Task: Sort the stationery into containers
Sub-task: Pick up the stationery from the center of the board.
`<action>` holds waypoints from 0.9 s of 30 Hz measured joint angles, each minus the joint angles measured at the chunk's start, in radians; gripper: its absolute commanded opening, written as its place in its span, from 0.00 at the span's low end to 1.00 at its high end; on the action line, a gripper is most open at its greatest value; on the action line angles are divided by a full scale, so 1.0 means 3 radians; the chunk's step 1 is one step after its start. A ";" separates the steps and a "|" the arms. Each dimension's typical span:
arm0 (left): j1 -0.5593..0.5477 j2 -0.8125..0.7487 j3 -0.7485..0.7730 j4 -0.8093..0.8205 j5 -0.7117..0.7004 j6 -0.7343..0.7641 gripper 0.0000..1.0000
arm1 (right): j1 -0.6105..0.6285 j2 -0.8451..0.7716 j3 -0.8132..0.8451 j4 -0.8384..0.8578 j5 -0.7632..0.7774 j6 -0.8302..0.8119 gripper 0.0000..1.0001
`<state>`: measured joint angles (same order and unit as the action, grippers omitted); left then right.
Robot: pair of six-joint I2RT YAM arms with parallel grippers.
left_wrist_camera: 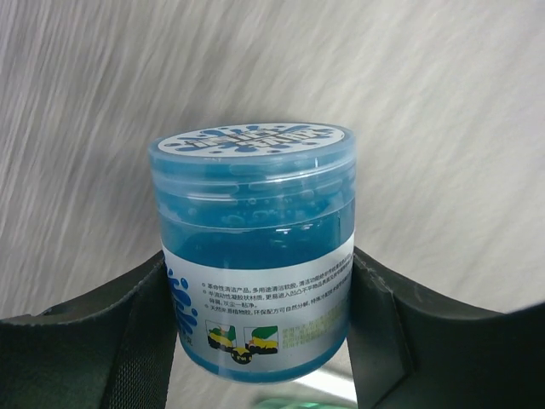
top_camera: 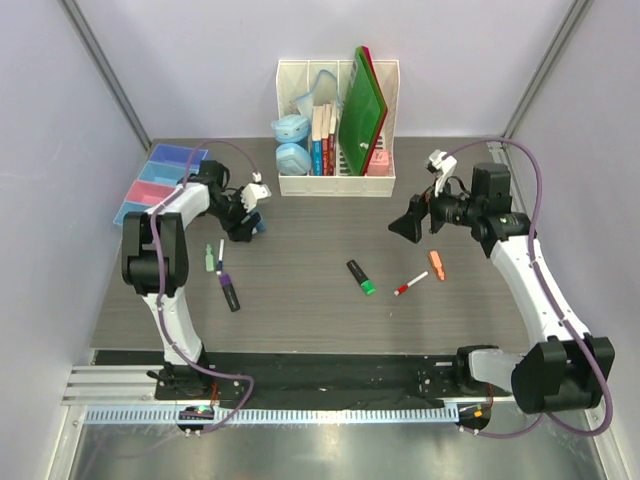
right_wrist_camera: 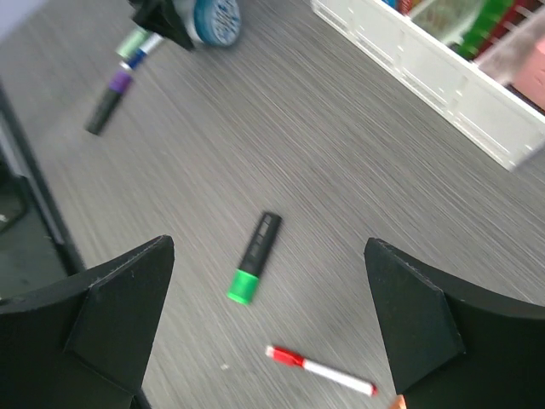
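Note:
My left gripper (top_camera: pixel 247 218) is shut on the round blue-lidded pot (left_wrist_camera: pixel 253 247), its fingers (left_wrist_camera: pixel 94 341) pressing both sides of the label; the pot (top_camera: pixel 257 226) is held low over the table's left part. My right gripper (top_camera: pixel 410 228) is open and empty, hovering above a black marker with a green end (right_wrist_camera: pixel 258 245) and a white pen with a red cap (right_wrist_camera: pixel 319 371). An orange piece (top_camera: pixel 437 264) lies to the right. A purple-ended marker (top_camera: pixel 229 290), a mint highlighter (top_camera: pixel 209 257) and a blue-capped pen (top_camera: pixel 220 256) lie at the left. The purple (top_camera: pixel 178 156), pink (top_camera: pixel 150 192) and light blue (top_camera: pixel 134 212) trays stand at the far left.
A tall white file rack (top_camera: pixel 337 180) with books, green folders and two pale blue cases (top_camera: pixel 290 145) stands at the back centre. Walls close in the left and right sides. A black rail runs along the near edge.

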<state>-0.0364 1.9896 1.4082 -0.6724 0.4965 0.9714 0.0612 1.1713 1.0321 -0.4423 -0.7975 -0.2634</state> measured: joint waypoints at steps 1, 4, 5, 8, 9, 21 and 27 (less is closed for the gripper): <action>-0.0052 -0.0074 -0.0047 0.0005 0.0056 -0.0071 0.00 | 0.0000 0.0066 0.0039 0.0061 -0.0102 0.0092 1.00; -0.0144 -0.0348 -0.0153 0.0048 0.0187 -0.0223 0.00 | 0.0000 0.0281 0.0116 0.0318 -0.0399 0.0413 1.00; -0.0160 -0.0449 -0.0182 0.0062 0.0211 -0.0261 0.00 | 0.0000 0.0338 0.0126 0.0397 -0.0465 0.0518 1.00; -0.0219 -0.0847 -0.0291 0.0165 0.0284 -0.0409 0.00 | 0.0014 0.0573 0.0134 0.0736 -0.0689 0.0935 0.99; -0.0245 -0.0994 -0.0327 0.0201 0.0320 -0.0453 0.00 | 0.0022 0.0641 0.0137 0.0825 -0.0736 0.1045 0.99; -0.1054 -0.2050 -0.0970 0.0450 0.0464 -0.0786 0.00 | 0.0587 0.1161 0.0369 0.1377 -0.1063 0.1793 0.99; -0.1410 -0.2073 -0.1022 0.0440 0.0309 -0.0876 0.00 | 0.0811 0.1217 0.0394 0.1367 -0.1050 0.1776 0.99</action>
<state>-0.4595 1.3678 1.1015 -0.5404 0.5892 0.7086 0.3046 1.5364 1.1503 -0.0322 -1.1126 0.2695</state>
